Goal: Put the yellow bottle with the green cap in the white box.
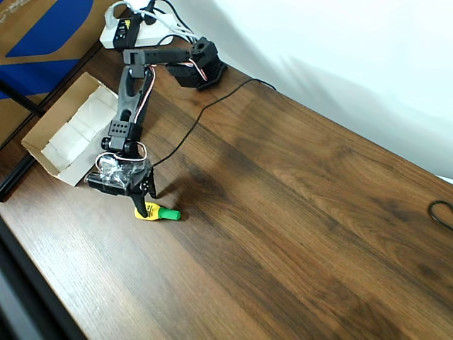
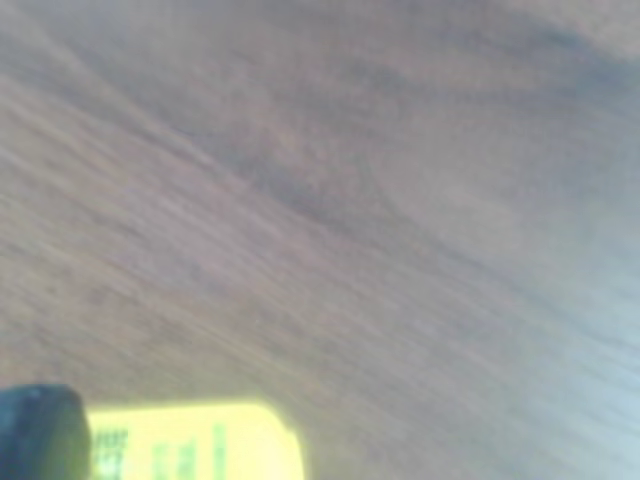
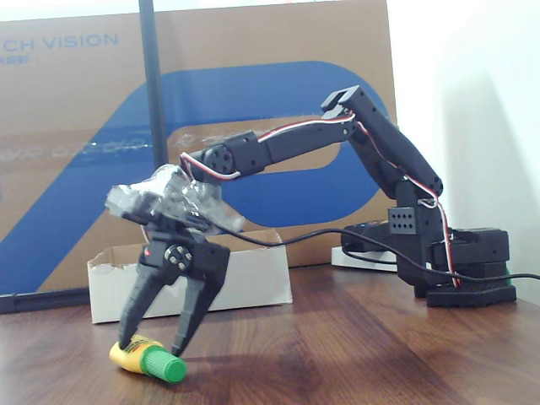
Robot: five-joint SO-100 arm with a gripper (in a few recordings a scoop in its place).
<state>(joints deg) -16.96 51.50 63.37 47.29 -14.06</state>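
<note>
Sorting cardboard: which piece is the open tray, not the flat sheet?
The white box, left of the arm in the overhead view: shallow walls, white inside. The brown-and-blue sheet is flat.

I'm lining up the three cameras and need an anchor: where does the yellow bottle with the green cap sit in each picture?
Overhead view: yellow bottle with the green cap lies left of centre on the table, under the gripper.
Wrist view: its yellow label fills the bottom-left edge.
Fixed view: bottom left, lying on its side.
Shared landmark: the gripper's dark fingertip beside it.
</note>
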